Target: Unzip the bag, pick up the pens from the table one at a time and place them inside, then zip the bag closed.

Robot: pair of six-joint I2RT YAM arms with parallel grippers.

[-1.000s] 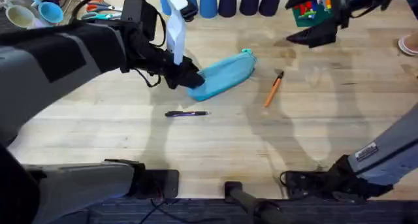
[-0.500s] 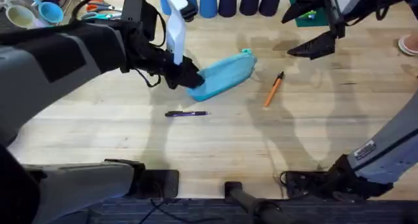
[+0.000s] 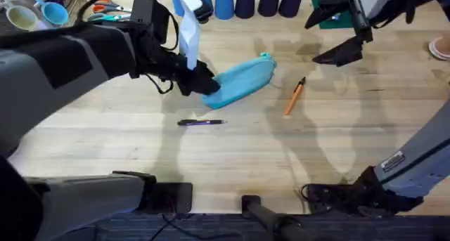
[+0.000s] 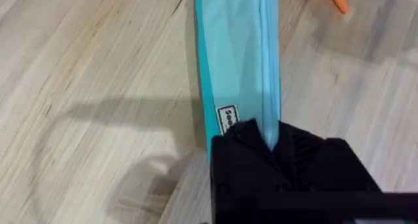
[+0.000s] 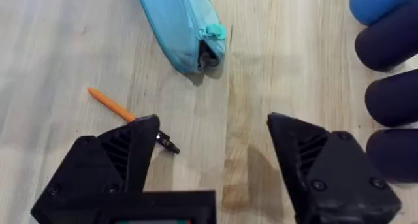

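The light blue bag [image 3: 242, 81] lies slanted on the table [image 3: 232, 157], its teal zipper pull [image 5: 215, 33] at the far right end. My left gripper [image 3: 199, 83] is shut on the bag's near left end; the left wrist view shows the fabric [image 4: 238, 54] running into the black fingers [image 4: 248, 152]. My right gripper [image 3: 336, 34] hangs open above the table's back right; in its wrist view it [image 5: 212, 145] hovers over the orange pen [image 5: 114, 106]. That orange pen [image 3: 294, 97] lies right of the bag. The dark pen [image 3: 201, 122] lies in front of the bag.
Blue and dark blue cups [image 3: 242, 1] [image 5: 392, 48] stand along the back edge, close to the right gripper. Scissors [image 3: 105, 12] and mugs [image 3: 35, 15] sit at the back left. A green box [image 3: 330, 17] is at the back right.
The right gripper has shifted slightly at the back right, its fingers still spread wide. The left gripper, bag and both pens have stayed put.
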